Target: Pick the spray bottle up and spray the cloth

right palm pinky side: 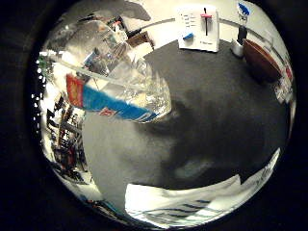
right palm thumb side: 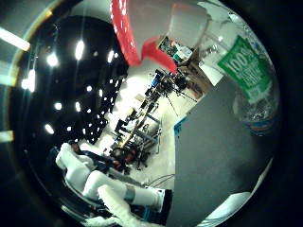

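I have the spray bottle (right palm pinky side: 113, 82) close against my palm, lifted above the dark bench (right palm pinky side: 216, 106); the striped cloth (right palm pinky side: 192, 202) lies below. Fingers: I cannot tell their state. I should aim the red trigger (right palm thumb side: 142, 42) end down at the cloth before squeezing.

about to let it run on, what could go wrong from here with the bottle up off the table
The clear spray bottle is close to the palm, above the dark table; a slip could drop it. The red trigger seems to face the room, not the striped cloth, so spray might miss. The brown bowl could get wet.
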Available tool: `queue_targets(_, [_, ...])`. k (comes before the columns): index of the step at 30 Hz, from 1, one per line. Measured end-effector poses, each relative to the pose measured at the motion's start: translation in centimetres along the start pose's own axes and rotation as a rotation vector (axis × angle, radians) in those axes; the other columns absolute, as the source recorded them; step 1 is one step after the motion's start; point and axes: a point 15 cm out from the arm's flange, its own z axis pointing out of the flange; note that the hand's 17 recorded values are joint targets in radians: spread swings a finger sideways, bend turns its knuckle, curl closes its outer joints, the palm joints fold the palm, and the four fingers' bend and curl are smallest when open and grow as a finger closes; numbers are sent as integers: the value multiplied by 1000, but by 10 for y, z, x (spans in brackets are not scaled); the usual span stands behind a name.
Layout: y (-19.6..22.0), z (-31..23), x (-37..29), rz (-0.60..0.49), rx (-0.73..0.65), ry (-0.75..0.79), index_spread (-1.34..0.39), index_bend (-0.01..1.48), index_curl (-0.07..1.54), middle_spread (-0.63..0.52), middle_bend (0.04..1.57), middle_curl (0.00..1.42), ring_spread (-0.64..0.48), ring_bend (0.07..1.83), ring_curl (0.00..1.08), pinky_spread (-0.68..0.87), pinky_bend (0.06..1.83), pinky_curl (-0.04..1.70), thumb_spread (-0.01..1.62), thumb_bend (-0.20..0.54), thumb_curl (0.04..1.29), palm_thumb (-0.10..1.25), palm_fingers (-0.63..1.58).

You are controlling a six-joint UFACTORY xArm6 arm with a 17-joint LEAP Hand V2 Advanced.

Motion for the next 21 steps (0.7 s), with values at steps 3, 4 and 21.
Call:
queue_targets(3, [3,1,2,20,-7,-7,-403,132,213,111,150,231,335,311,184,600,878,250,801,-38,334,52,-116])
queue_targets(4, [5,2,3,25,-11,-11,-403,133,209,117,151,226,336,308,187,601,878,251,800,-38,334,52,-116])
queue_targets(21, [-13,-30,5,22,29,24,-408,155,215,102,161,205,348,250,226,611,851,261,814,-36,337,92,-80])
